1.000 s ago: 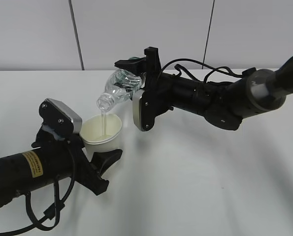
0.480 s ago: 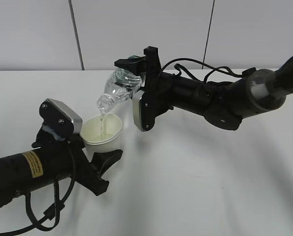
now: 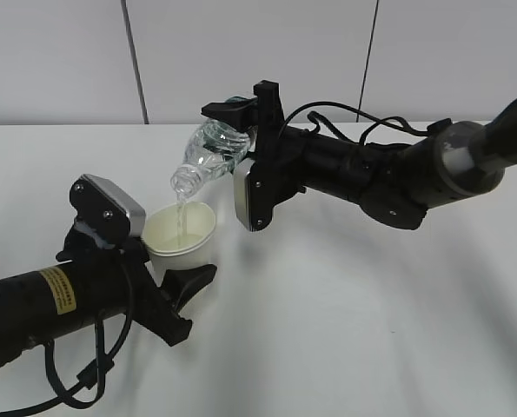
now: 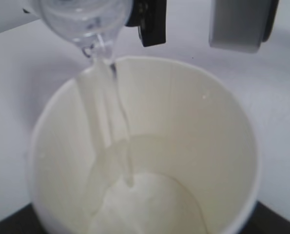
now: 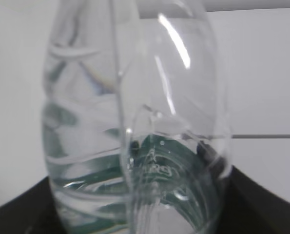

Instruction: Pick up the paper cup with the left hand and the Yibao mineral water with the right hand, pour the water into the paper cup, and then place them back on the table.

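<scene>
My left gripper (image 3: 175, 278) is shut on the cream paper cup (image 3: 182, 229) and holds it upright just above the white table (image 3: 345, 295). My right gripper (image 3: 241, 130) is shut on the clear Yibao bottle (image 3: 208, 156), tilted mouth-down to the left over the cup. A thin stream of water runs from the bottle mouth (image 4: 93, 46) into the cup (image 4: 193, 146), which holds some water. In the right wrist view the bottle (image 5: 135, 122) fills the frame, its green label showing through at the bottom.
A plain grey-white wall with two dark vertical seams stands behind the table. The right arm's silver-grey camera block (image 3: 249, 195) hangs close beside the cup's right rim. Cables loop under my left arm at the lower left.
Almost nothing has moved. The bottle stays tilted and the water keeps running into the cup; both arms hold still.
</scene>
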